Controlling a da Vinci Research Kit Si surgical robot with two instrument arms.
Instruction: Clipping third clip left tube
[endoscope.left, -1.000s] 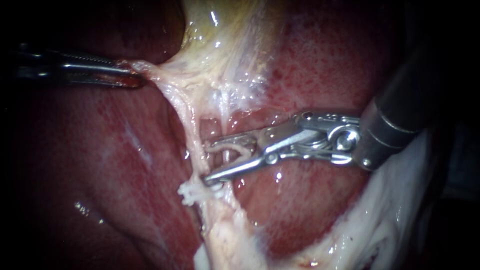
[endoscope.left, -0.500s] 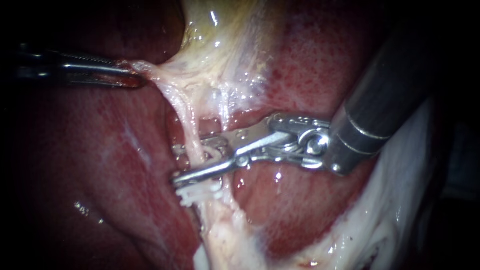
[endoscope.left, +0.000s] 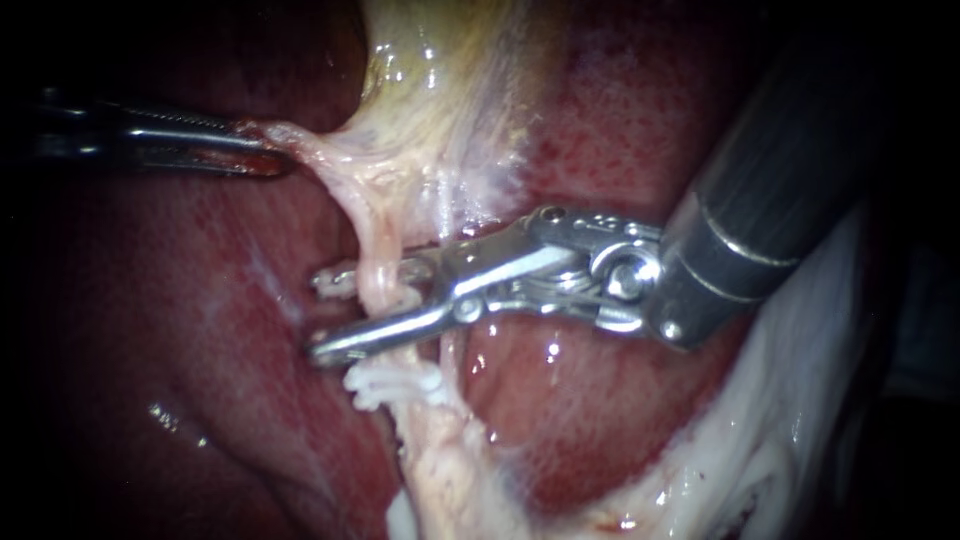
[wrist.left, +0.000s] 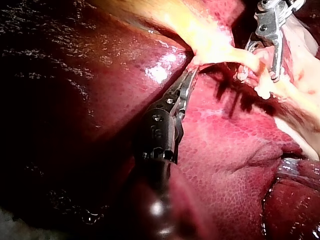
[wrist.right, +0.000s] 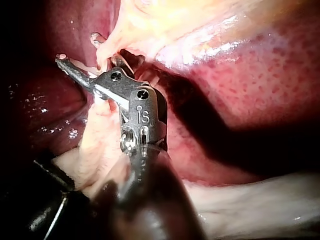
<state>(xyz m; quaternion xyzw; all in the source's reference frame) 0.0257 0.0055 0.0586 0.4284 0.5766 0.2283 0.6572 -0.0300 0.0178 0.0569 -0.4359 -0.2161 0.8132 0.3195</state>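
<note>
— The right instrument: how were its jaws found?
— They were held apart, and a clear gap was seen between them. The left tube was straddled, with one jaw lying to each side of it.
— Was anything seen on that tube?
— A white clip was seen on it, just beside the lower jaw, with the liver behind.
— And the left instrument?
— Its jaws were pressed together on pale tissue, which was held stretched at the head of the tube.
</note>
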